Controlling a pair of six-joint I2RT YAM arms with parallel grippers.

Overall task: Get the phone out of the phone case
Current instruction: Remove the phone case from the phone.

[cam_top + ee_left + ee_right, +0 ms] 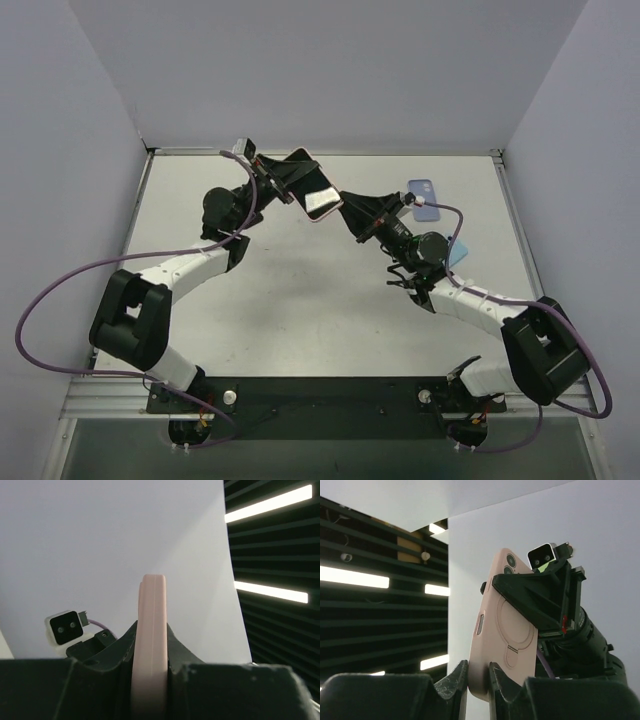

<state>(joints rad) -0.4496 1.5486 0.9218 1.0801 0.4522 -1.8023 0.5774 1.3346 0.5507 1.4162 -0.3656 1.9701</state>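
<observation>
The phone (314, 190), dark screen showing, sits inside a pink phone case (327, 213) held in the air over the back of the table. My left gripper (287, 180) is shut on the case's front and back; in the left wrist view the pink case (150, 630) stands edge-on between the fingers of that gripper (150, 650). My right gripper (347, 213) is shut on a lower corner of the case. In the right wrist view the case's back (507, 625), with its ring stand and camera holes, rises from my right gripper (479, 674), and the left gripper (540, 597) clamps it higher up.
A blue phone-shaped object (423, 198) lies on the table at the back right. A small light-blue piece (458, 255) lies beside the right arm. White walls close the table's left, back and right sides.
</observation>
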